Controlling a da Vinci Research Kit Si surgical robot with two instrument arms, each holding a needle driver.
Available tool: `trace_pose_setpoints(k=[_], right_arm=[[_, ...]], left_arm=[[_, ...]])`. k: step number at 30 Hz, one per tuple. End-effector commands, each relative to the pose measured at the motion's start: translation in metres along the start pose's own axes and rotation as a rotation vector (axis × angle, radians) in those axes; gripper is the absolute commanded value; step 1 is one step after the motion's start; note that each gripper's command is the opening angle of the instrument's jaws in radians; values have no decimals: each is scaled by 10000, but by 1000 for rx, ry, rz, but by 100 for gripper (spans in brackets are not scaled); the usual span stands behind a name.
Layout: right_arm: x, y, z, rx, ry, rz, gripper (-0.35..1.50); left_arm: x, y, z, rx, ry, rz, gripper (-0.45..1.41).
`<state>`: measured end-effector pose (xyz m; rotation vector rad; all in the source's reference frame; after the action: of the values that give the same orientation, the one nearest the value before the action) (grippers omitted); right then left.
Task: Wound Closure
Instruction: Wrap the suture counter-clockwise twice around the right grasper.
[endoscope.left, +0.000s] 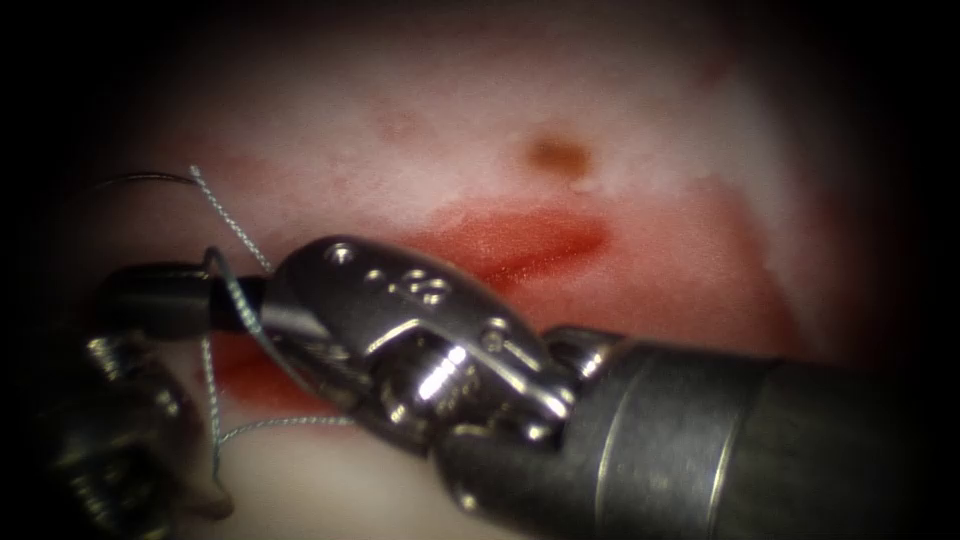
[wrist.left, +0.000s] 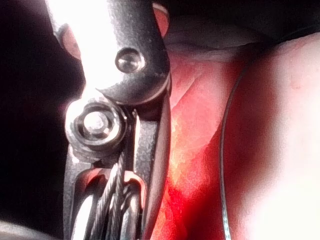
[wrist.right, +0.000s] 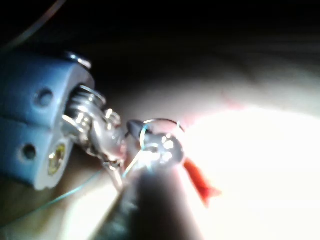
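Note:
The right tool (endoscope.left: 285, 325) comes in from the right and lies across the cut (endoscope.left: 520, 245), its jaws shut. The left tool (endoscope.left: 170, 300) reaches in from the lower left; its tip is hidden behind the right tool's jaws. A loop of thread wraps around the right tool's dark end, and more thread (endoscope.left: 285, 422) trails over the tissue below. A thin dark arc (endoscope.left: 140, 180), probably the needle, lies at the far left, free of both tools. The right wrist view shows both tools meeting at a thread loop (wrist.right: 160, 125). In the left wrist view thread (wrist.left: 223, 150) runs over the tissue.
Red fluid (endoscope.left: 540, 240) pools in the cut and spreads over the tissue (endoscope.left: 450, 120) to the right. A small brown spot (endoscope.left: 557, 153) marks the tissue above the cut. The right tool's thick shaft (endoscope.left: 720, 440) covers the lower right.

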<state>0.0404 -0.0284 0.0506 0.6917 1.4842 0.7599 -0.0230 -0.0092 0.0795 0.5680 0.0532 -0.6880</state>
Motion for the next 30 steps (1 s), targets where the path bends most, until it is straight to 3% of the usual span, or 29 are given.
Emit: trace_pose_setpoints(k=[1,2,3,4,10,17,22,30], right_arm=[[11,4,5,-5,-22,-18,-35],[12,5,-1,-9,-62,-44,-35],[12,5,-1,-9,-62,-44,-35],[13,5,-5,-4,-90,-68,-35],[13,5,-7,-37,-208,-109,-35],[13,2,1,-63,-197,-113,-35],[8,0,11,-53,-92,-47,-35],[5,1,15,-111,-159,-104,-35]], left_arm=[[-7,4,-10,-26,-6,50,-45],[-2,12,-20,-109,-14,152,-45],[-2,12,-20,-109,-14,152,-45],[0,18,-28,-175,-6,199,-45],[0,23,-40,-261,32,307,-45],[-7,6,-28,-243,44,370,-45],[-11,-4,-6,-189,52,378,-45],[-10,-7,-9,-182,55,393,-45]])
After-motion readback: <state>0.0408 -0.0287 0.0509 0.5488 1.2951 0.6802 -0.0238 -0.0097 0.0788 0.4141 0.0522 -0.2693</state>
